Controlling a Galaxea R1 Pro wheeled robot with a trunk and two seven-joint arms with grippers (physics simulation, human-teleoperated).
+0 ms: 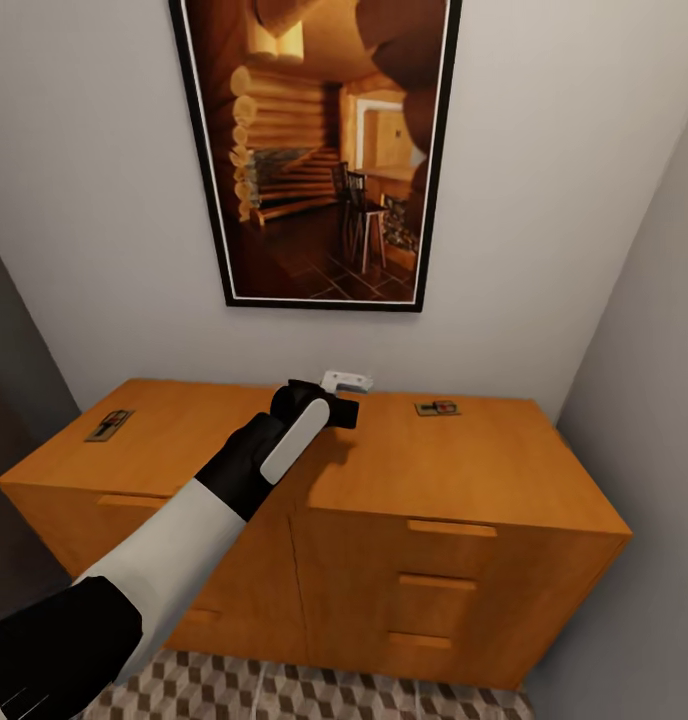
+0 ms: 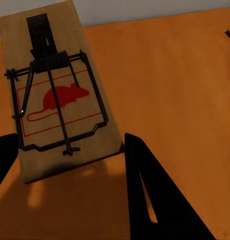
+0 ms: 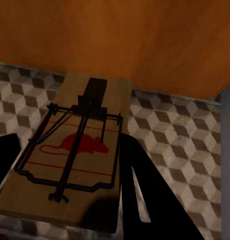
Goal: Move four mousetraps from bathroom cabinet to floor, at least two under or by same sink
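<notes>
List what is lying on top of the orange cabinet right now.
On the cabinet top lie two mousetraps: one near its left edge, one toward the right rear. The left pincer holds a third trap above the top. The arm hides part of the top in the head view.

Left gripper (image 1: 336, 398) fingertips hidden behind its own wrist; framed picture (image 1: 319, 150) cut by top edge.
</notes>
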